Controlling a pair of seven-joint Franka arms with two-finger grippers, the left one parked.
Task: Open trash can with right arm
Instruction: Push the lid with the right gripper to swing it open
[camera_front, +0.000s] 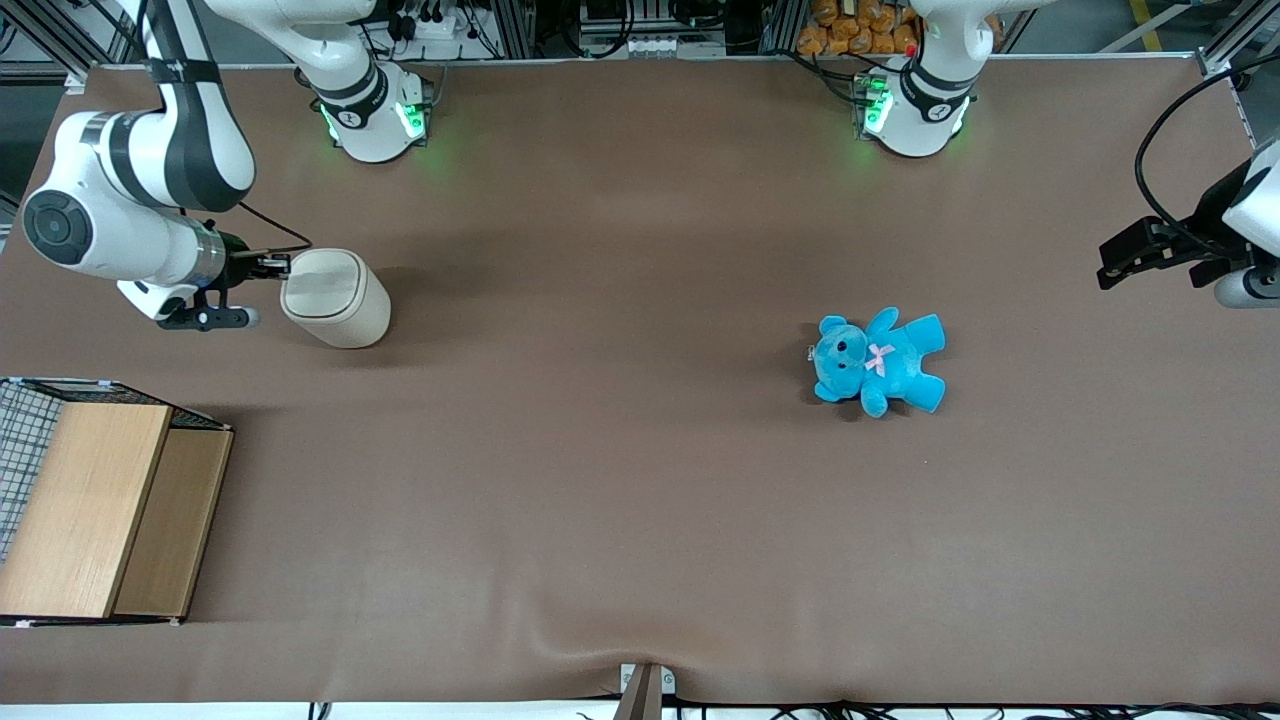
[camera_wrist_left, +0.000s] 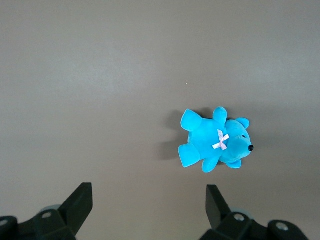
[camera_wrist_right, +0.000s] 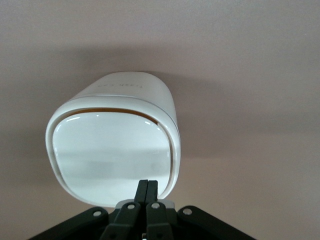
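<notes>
The right arm (camera_front: 130, 200) holds its gripper (camera_front: 281, 266) at the lid edge of the trash can (camera_front: 335, 297), at the can's nine o'clock; the fingers (camera_wrist_right: 146, 192) are pressed together, tips touching the lid rim. A wooden box (camera_front: 100, 505) sits at the can's seven o'clock. A blue teddy bear (camera_front: 880, 360) lies well apart, at its three o'clock, toward the parked arm's end of the table (camera_front: 620, 500).

Trash can (camera_front: 337, 296) upright on brown table (camera_front: 620, 500), lid down. Right arm (camera_front: 130, 200) reaches in from working arm's end; gripper (camera_front: 278, 267) at lid edge. Blue teddy bear (camera_front: 878, 361) lies well apart, toward parked arm's end. Wooden box (camera_front: 105, 510) nearer the camera than the can.
</notes>
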